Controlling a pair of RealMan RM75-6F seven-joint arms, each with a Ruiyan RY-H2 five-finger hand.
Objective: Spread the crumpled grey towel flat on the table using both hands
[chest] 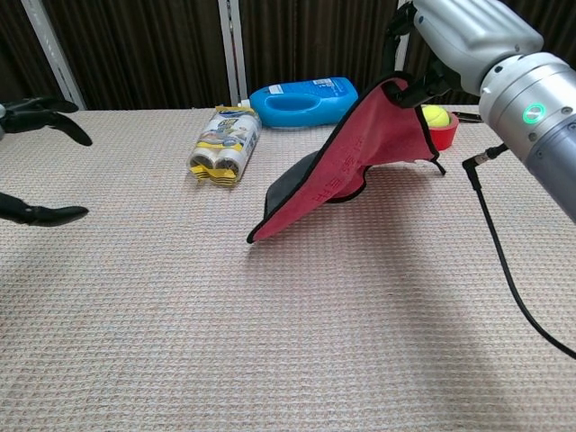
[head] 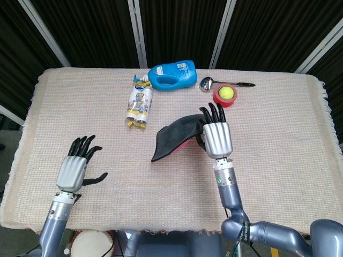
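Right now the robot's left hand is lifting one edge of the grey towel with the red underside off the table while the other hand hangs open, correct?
Not quite: the right hand is lifting the edge of the grey towel with the red underside, as the chest view shows. The left hand hangs open above the woven table cover, holding nothing.
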